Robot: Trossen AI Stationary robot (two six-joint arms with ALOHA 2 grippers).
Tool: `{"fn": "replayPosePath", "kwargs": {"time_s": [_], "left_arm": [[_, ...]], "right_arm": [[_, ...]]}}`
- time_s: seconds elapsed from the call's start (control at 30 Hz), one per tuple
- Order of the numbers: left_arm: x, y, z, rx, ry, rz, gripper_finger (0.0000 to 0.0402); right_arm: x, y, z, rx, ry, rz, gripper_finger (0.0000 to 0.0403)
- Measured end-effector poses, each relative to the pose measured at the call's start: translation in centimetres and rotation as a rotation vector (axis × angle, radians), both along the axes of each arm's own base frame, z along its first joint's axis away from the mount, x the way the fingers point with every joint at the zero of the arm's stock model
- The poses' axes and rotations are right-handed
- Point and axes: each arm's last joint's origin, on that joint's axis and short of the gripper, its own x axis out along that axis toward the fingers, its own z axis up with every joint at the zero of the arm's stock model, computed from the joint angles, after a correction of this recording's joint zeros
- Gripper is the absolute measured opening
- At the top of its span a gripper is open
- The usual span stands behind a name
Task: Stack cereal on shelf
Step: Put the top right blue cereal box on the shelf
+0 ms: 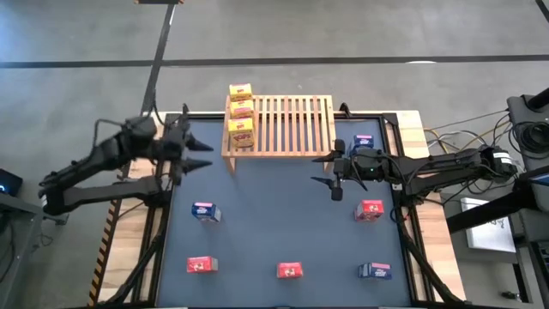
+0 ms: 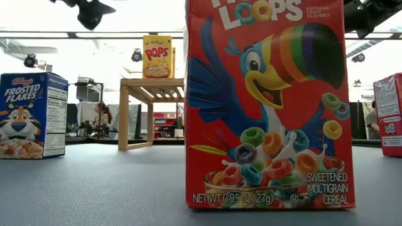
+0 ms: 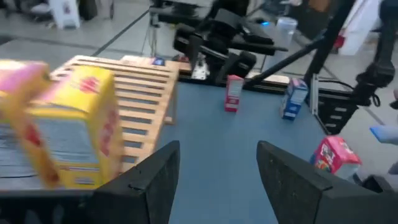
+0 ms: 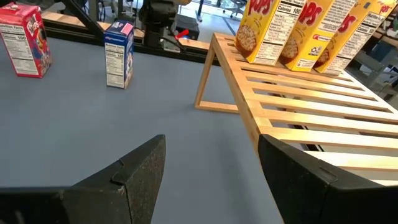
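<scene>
Cereal: I count three yellow boxes [image 1: 241,113] standing on the shelf [image 1: 292,125] at its 9 o'clock end; three red and three blue wait on the dark tabletop [image 1: 266,215], so a third done. Left gripper [image 1: 199,155] hovers beside the shelf, fingers wide, empty. Right gripper [image 1: 325,170] at 3 o'clock, wide too. Grey floor beyond.

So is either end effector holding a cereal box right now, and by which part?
Neither. The left end effector and the right end effector are both open and empty, above the tabletop.
</scene>
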Motion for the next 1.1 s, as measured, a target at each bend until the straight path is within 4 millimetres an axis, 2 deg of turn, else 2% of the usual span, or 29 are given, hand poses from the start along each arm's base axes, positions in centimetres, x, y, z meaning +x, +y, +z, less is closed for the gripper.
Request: {"fn": "replayPosePath", "kwargs": {"time_s": [0.23,0.43,0.53,0.7,0.87,1.0,1.1], "left_arm": [[0.3,-1.2,-5.2,-0.023,-0.105,-0.011,0.0197],[1.7,-3.1,-8.4,0.038,-0.391,-0.18,0.0197],[2.1,-4.3,-9.7,0.086,-0.468,-0.197,0.0197],[2.6,-5.8,-10.5,0.096,-0.44,-0.161,0.0196],[3.2,-6.5,-10.9,0.092,-0.391,-0.185,0.0196],[3.9,-6.6,-10.9,0.09,-0.354,-0.152,0.0196],[4.5,-6.7,-11.1,0.083,-0.32,-0.153,0.0196]], "right_arm": [[0.0,0.0,0.0,-0.002,-0.001,0.0,0.0244],[0.1,0.0,0.3,0.008,-0.026,-0.002,0.0244],[0.0,0.0,0.2,0.012,-0.023,-0.003,0.0244],[0.0,0.0,-0.1,0.071,-0.021,-0.006,0.0244],[0.1,0.4,0.6,0.15,-0.079,0.131,0.0244],[0.1,0.5,0.8,0.166,-0.091,0.163,0.0244],[0.2,0.9,1.2,0.203,-0.128,0.281,0.0244]]}}
